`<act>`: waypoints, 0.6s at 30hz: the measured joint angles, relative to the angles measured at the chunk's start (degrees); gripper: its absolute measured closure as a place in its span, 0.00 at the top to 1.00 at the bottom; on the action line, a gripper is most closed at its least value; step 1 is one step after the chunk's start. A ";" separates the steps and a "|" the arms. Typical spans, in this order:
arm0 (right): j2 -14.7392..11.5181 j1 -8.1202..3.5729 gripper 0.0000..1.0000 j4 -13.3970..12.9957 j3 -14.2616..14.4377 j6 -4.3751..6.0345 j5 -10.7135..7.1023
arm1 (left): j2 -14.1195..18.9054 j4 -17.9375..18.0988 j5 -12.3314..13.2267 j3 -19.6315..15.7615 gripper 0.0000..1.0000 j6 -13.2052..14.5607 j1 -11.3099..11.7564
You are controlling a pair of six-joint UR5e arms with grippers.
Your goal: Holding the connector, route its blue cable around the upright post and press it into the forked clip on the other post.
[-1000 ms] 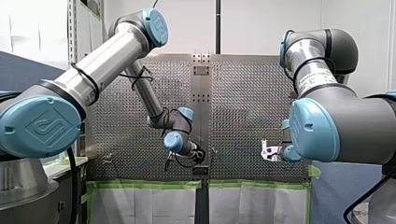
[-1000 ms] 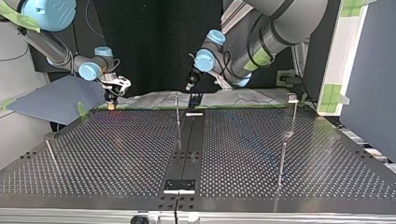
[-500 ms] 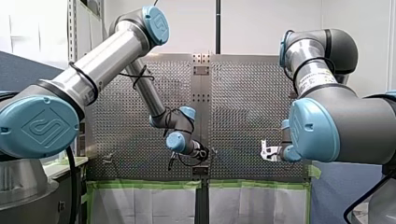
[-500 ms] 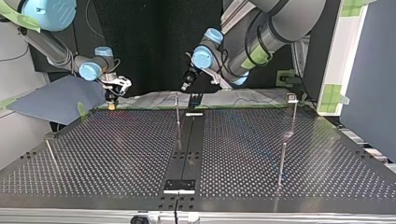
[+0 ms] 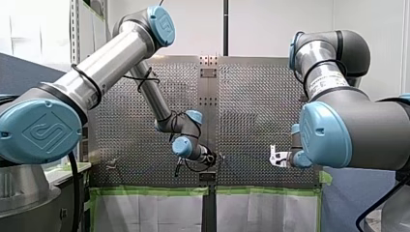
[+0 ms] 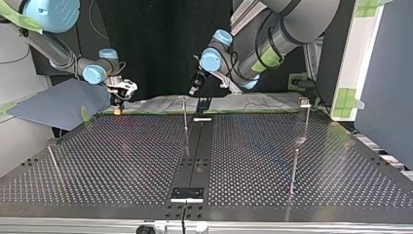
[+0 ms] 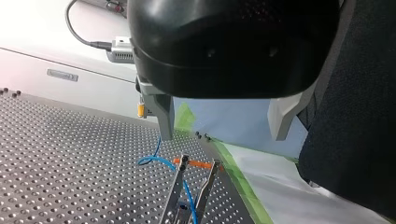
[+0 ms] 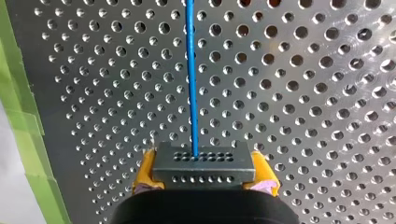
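In the right wrist view my right gripper point(image 8: 204, 176) has its yellow pads shut on a dark grey connector point(image 8: 204, 161). The blue cable point(image 8: 190, 70) runs straight ahead from it over the perforated plate. In the top view that gripper point(image 6: 117, 104) hangs at the plate's back left edge. My left gripper point(image 7: 222, 136) is open, with nothing between its metal fingers point(image 7: 166, 119). Ahead of and below it stands the forked clip point(image 7: 183, 179), and the blue cable point(image 7: 154, 161) loops in between its prongs. In the top view my left gripper point(image 6: 194, 89) hovers above a thin upright post point(image 6: 185, 114).
More thin posts stand on the perforated table point(image 6: 122, 161): one at the top view's back right point(image 6: 306, 119), one nearer at the right point(image 6: 293, 168), one at the left point(image 6: 52, 160). A black strip point(image 6: 195, 156) runs down the middle. Green tape point(image 5: 145, 191) edges the plate.
My left gripper has shifted a little toward the top view's left, closer over the central post, then come to rest. My right gripper has stayed put with the connector.
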 joint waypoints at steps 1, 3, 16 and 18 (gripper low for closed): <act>0.01 -0.01 0.00 0.00 0.00 0.02 -0.04 | 0.00 0.00 0.00 0.00 1.00 -0.05 0.00; 0.01 0.00 0.00 -0.01 0.01 0.05 -0.08 | 0.00 0.00 0.00 0.00 1.00 -0.10 0.00; 0.08 0.04 0.00 -0.09 0.00 0.14 -0.11 | 1.17 -0.57 -1.61 -0.84 1.00 1.31 -1.07; 0.09 0.09 0.00 -0.11 0.00 0.15 -0.10 | 1.95 -0.13 -2.44 -1.56 1.00 1.85 -1.82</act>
